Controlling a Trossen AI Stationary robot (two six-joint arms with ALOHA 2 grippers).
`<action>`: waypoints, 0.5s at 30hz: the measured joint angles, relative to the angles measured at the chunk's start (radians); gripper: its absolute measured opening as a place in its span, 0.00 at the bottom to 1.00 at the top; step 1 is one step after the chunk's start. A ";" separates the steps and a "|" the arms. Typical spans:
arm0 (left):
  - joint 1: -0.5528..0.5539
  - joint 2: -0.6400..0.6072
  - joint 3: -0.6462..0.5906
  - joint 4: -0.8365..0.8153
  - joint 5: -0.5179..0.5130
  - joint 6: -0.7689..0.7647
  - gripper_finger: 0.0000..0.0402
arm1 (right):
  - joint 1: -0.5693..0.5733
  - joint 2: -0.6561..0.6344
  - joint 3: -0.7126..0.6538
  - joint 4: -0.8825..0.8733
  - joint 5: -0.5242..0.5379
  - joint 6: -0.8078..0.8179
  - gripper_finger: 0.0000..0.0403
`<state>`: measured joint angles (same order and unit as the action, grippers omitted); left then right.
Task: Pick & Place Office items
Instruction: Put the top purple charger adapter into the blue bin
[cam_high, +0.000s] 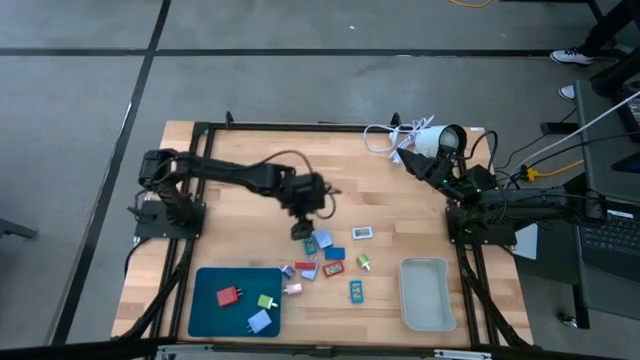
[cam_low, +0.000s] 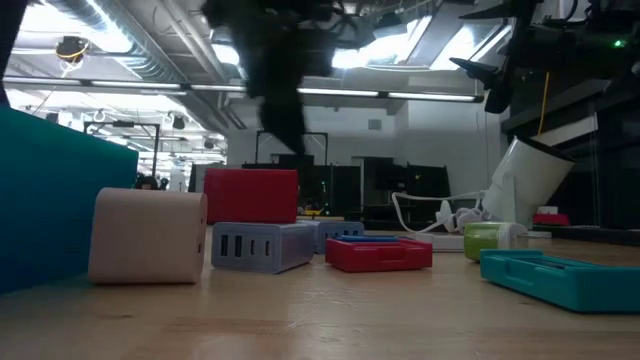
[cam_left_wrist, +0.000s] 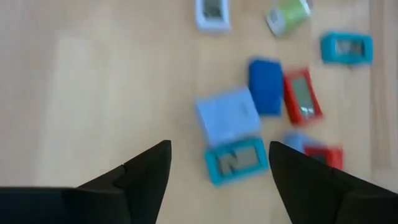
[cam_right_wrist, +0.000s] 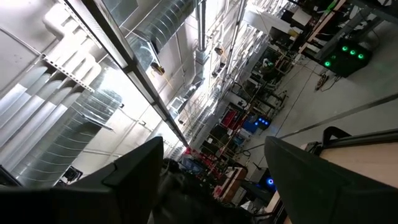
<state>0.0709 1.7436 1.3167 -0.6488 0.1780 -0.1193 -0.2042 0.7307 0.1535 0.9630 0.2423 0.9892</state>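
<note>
Surface: pale wooden table (cam_high: 240, 150) with a dark frame; open workshop hall beyond it.
Items: small flat office pieces scattered mid-table, near the front edge; three more lie on the blue tray (cam_high: 205, 310).
Bin: empty grey tub (cam_high: 425, 295) at front right.
Left gripper (cam_high: 303, 231): hangs over the far edge of the scatter, fingers spread, holding nothing.
Target, my guess: teal piece (cam_left_wrist: 236, 160), lying straight ahead between the two fingers (cam_left_wrist: 146, 171) in the left wrist view.
Long axis: the teal piece runs across the gap from finger to finger, so a turn of the wrist looks useful before closing.
Neighbours: pale blue block (cam_left_wrist: 227, 116) touches the teal piece's far side; dark blue piece (cam_left_wrist: 265, 86) and red piece (cam_left_wrist: 303, 95) just beyond.
Nearer arm: left, clearly.
Right gripper (cam_high: 410, 160): parked at the back right beside the white lamp (cam_high: 438, 140), fingers spread, empty.
Shapes: hard, smooth, boxy plastic; the teal and red pieces carry a small window on top.
</note>
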 joint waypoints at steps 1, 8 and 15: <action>0.014 0.027 0.032 0.001 0.001 0.015 0.67 | 0.000 0.000 0.000 -0.001 0.000 0.002 0.70; 0.051 0.248 0.270 0.010 -0.038 0.107 0.69 | 0.000 0.000 0.000 -0.002 0.000 0.001 0.70; 0.043 0.437 0.527 0.069 -0.022 0.083 0.69 | 0.000 0.000 0.000 0.002 0.000 -0.002 0.70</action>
<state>0.1135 2.1804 1.8433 -0.5802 0.1563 -0.0366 -0.2039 0.7308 0.1535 0.9649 0.2424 0.9870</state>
